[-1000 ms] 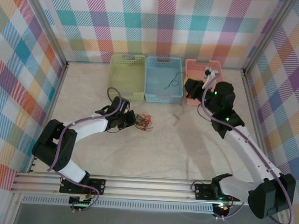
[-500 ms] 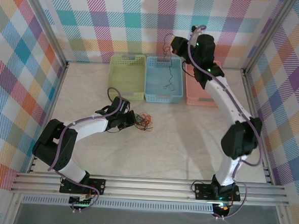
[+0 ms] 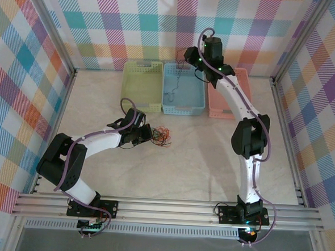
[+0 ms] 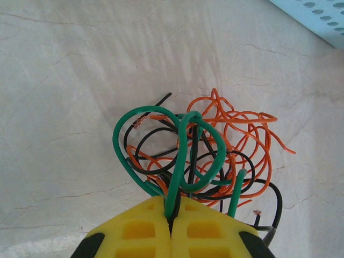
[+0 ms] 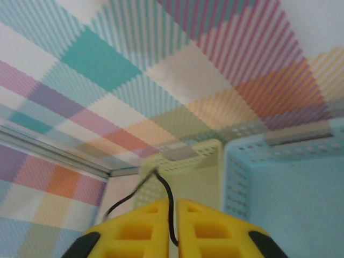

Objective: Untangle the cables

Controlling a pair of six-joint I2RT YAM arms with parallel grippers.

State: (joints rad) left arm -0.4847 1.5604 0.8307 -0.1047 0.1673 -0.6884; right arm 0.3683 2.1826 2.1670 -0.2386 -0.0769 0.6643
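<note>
The cables (image 3: 162, 135) lie as a small tangle on the table (image 3: 199, 161), left of centre in the top view, well below the row of baskets. In the left wrist view the tangle (image 4: 204, 150) sits just above the yellow fingers in the frame, with orange, black and green loops crossing one another. The left gripper (image 4: 172, 208) is clenched on a green wire (image 4: 177, 161) that runs straight up from the fingertips into the knot. In the top view the left gripper (image 3: 145, 133) touches the bunch from its left side, so this arm is much the nearer.

One black wire (image 3: 170, 91) is apart from the rest. The right gripper (image 3: 190, 54), raised at the upper middle of the top view, is opening around its upper end, and the wire hangs downward over the blue basket (image 3: 182, 109). In the right wrist view the wire (image 5: 167, 193) rises from between the slightly parted fingers (image 5: 173, 207), with the green basket (image 5: 183, 161) and the blue basket (image 5: 285, 183) beyond.

The wire's long axis looks vertical, its free end below the gripper, so a release would likely drop it into the blue basket. No labels or writing can be read.
</note>
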